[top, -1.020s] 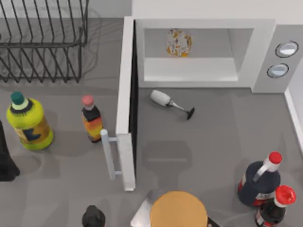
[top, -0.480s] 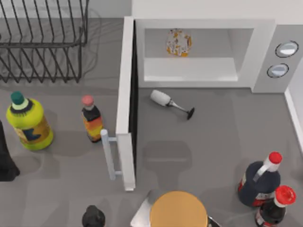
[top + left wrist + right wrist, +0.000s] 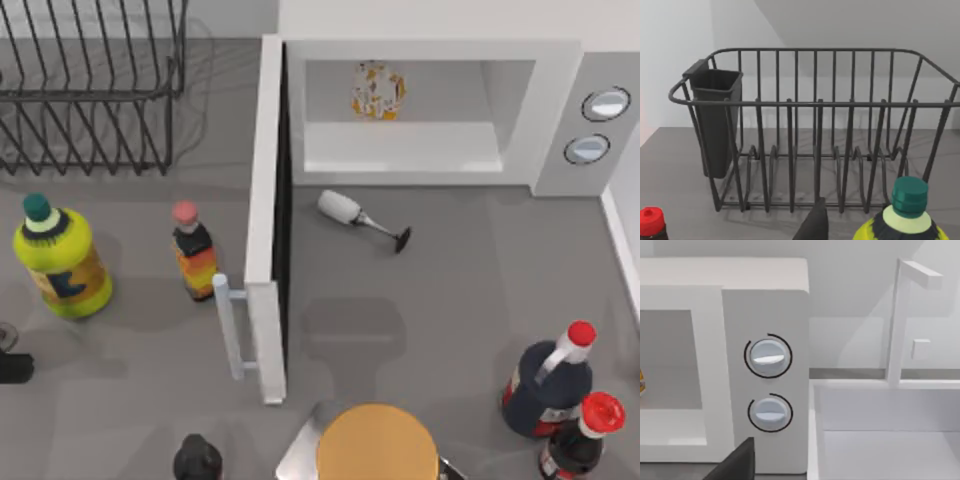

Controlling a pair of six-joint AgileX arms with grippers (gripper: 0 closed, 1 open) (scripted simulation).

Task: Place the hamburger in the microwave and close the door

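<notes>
The hamburger (image 3: 378, 90) sits at the back of the microwave (image 3: 430, 105) cavity, so only shutting remains. The door (image 3: 268, 220) stands swung wide, handle outward. My left gripper (image 3: 10, 365), finger state I cannot tell, is at the table's left edge, having drawn back from a second ago.

Open floor: the grey table (image 3: 470, 300) in front of the microwave (image 3: 420, 110) is bare apart from a wine glass (image 3: 362, 220) lying on its side just before the cavity mouth. The door (image 3: 268, 220) stands swung out, walling that strip off from the small orange-labelled bottle (image 3: 193, 252), the yellow-green bottle (image 3: 60, 258) and the wire dish rack (image 3: 90, 85) to the left. Near edge: large orange-tan disc (image 3: 378, 442) at centre, two red-capped dark bottles (image 3: 560, 400) at the right corner.
</notes>
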